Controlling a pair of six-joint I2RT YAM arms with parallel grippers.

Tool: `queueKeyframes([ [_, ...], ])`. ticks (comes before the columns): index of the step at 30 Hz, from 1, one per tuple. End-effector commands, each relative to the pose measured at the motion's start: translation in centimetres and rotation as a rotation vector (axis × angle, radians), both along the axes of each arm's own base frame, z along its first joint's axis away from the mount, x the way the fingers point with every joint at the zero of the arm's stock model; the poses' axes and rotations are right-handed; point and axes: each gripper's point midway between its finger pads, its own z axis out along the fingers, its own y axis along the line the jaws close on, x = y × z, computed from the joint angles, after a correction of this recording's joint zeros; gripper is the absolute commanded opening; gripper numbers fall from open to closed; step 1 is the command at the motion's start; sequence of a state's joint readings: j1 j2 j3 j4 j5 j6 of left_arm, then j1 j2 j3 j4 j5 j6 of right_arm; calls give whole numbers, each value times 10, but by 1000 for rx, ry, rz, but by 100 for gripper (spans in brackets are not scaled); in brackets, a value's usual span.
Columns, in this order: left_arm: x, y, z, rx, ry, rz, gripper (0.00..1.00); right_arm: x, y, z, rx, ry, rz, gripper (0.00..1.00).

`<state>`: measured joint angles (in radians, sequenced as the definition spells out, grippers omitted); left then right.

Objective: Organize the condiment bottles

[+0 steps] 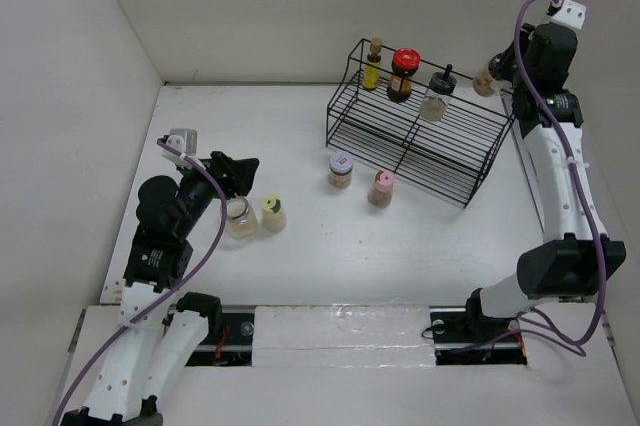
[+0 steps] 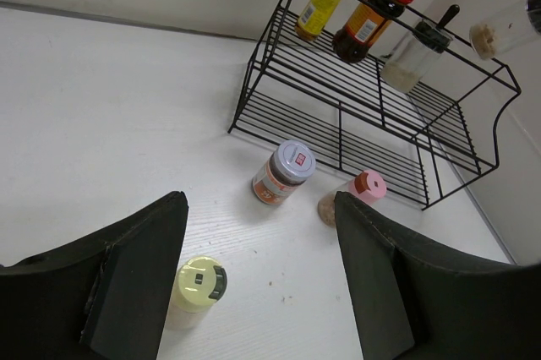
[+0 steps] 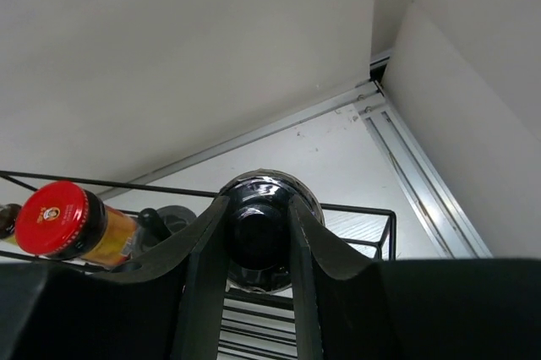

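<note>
Right end effector (image 3: 259, 212) clamps a clear bottle (image 1: 485, 81) at the far-right end of the black wire rack (image 1: 470, 161), which carries three bottles (image 1: 402, 74). Left end effector (image 1: 250, 176), fingers apart and empty, hovers at near left by a pale-yellow-capped bottle (image 1: 272, 213) on the bench (image 1: 300, 276).

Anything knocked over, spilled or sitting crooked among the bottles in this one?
Nothing stands out. The three racked bottles and the loose bottles on the table stand upright, no spill visible. The beige-filled bottle is airborne only because the right gripper holds it by the rack.
</note>
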<state>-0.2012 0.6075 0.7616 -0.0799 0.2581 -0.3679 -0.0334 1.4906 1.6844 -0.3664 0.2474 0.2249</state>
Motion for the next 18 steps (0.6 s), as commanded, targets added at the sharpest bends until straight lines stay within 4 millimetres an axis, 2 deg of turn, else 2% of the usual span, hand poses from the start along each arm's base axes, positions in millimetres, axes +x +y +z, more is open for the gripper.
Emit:
queueKeyframes([
  [1, 2, -1, 12, -4, -32, -1, 66, -9, 2, 46, 3, -145, 29, 18],
  [7, 2, -1, 11, -4, -32, -1, 66, 1, -3, -4, 19, -28, 16, 18],
  [9, 2, -1, 11, -4, -32, -1, 66, 1, -7, -9, 20, -17, 6, 18],
  [14, 2, -1, 11, -4, -32, -1, 66, 13, -6, -41, 28, 74, 14, 18],
  [16, 2, -1, 11, -4, -32, -1, 66, 17, -6, -40, 28, 79, 14, 18],
  [18, 2, -1, 11, -4, -32, -1, 66, 22, -5, -57, 26, 130, 26, 19],
])
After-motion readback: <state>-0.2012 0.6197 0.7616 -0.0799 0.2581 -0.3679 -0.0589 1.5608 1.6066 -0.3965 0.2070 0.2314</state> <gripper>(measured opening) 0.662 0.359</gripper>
